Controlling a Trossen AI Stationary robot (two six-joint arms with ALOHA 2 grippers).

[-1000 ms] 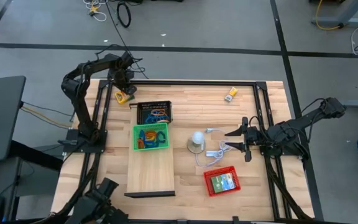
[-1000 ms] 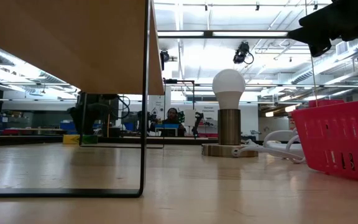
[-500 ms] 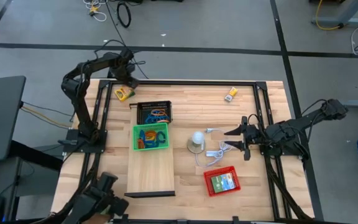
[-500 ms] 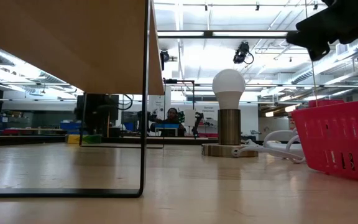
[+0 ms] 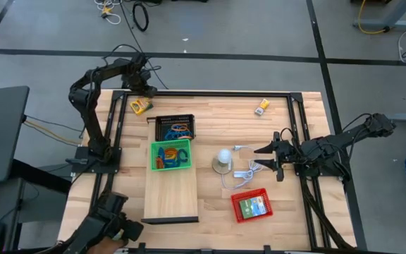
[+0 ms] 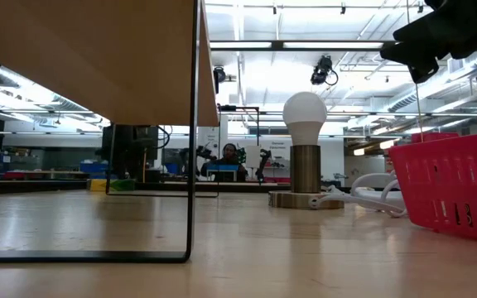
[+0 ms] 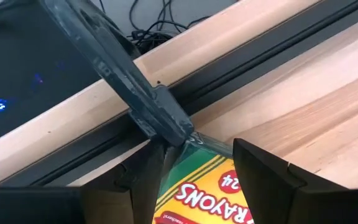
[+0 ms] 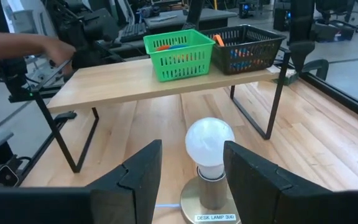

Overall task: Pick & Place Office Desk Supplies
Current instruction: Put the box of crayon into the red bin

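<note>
Two tools, both with fingers apart and holding nothing. Left tool (image 5: 146,89) hangs over the far left corner of the pale wooden counter (image 5: 217,204), right above the small yellow-and-green crayon box (image 7: 207,193); in the left wrist view the box sits between the fingers, close to the black frame rail (image 7: 229,62). Right tool (image 5: 275,156) waits at the right side, aimed at the white-bulb desk lamp (image 8: 209,163).

Risks, as I judge them:
- box is close to the rail, so one finger could land on the rail or on the box top and skid it instead of straddling it
- the card box is light, and a skewed pinch could crush or tip it
- the right tool sits close to the lamp's white cord (image 5: 249,169), a snag risk if it moves

Other supplies: coloured loops are already in the green mesh tray (image 5: 170,155) and black mesh tray (image 5: 175,128) on the raised wooden board (image 5: 170,194); a green box lies in the red mesh tray (image 5: 251,206); a small yellow item (image 5: 262,106) is loose at the far edge.

Room: grey floor with black tape lines, cables, and lab benches behind; a person's arm (image 8: 23,46) reaches in near the board.
</note>
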